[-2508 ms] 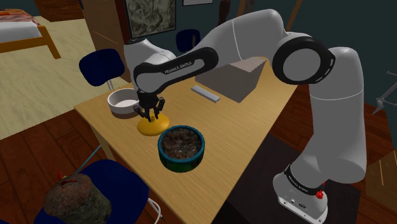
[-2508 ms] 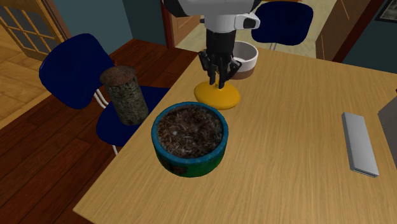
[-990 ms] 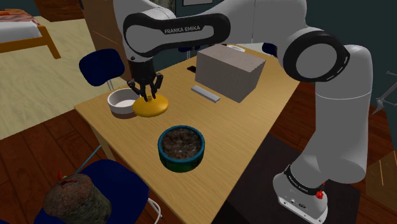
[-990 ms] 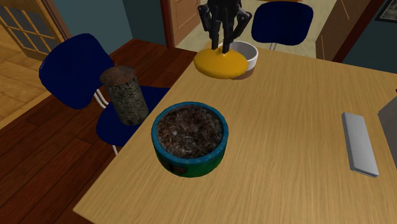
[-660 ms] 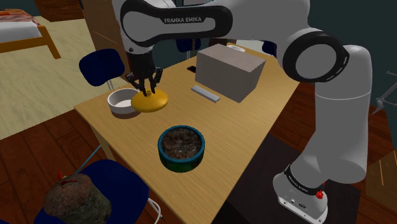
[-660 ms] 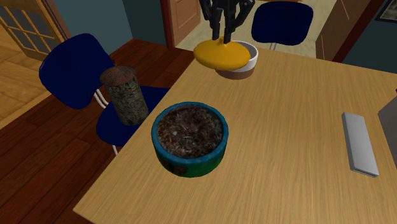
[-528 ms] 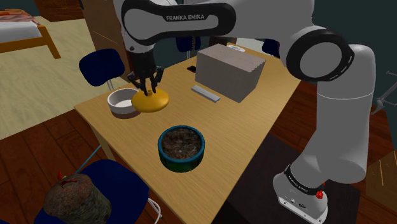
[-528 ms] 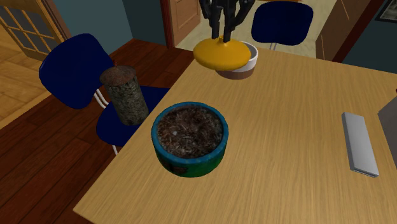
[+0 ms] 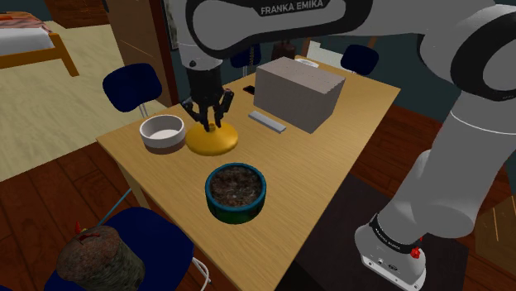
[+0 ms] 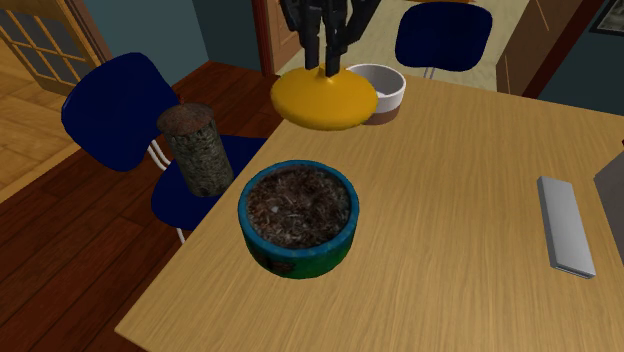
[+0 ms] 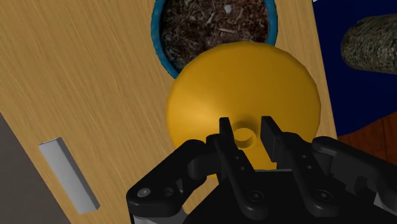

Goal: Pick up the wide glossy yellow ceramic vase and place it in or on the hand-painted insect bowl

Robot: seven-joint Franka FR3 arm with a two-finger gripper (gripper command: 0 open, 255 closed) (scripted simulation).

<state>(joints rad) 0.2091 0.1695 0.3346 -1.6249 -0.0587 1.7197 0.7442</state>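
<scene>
The wide yellow vase [image 9: 212,140] [image 10: 324,98] [image 11: 242,95] hangs above the wooden table, held by its narrow neck. My gripper [image 9: 207,124] [image 10: 325,58] [image 11: 245,135] is shut on that neck from above. The insect bowl [image 9: 236,191] [image 10: 299,216] [image 11: 215,25], blue and green outside with dark speckled contents, stands on the table near its front edge. In the wrist view the vase's body covers part of the bowl's rim. In the shoulder view the vase sits between the bowl and a white bowl [image 9: 162,131] [image 10: 378,91].
A grey box [image 9: 299,93] and a flat grey bar [image 9: 267,122] [image 10: 565,225] [image 11: 68,174] lie on the table [image 9: 314,174]. Blue chairs [image 9: 132,86] [image 10: 120,108] stand around it. A mottled cylinder [image 9: 100,260] [image 10: 197,150] rests on one chair beside the table's edge.
The arm has carried the lifted vase away from the white bowl toward the insect bowl. In the second exterior view it has shifted left and nearer. The grip has not changed.
</scene>
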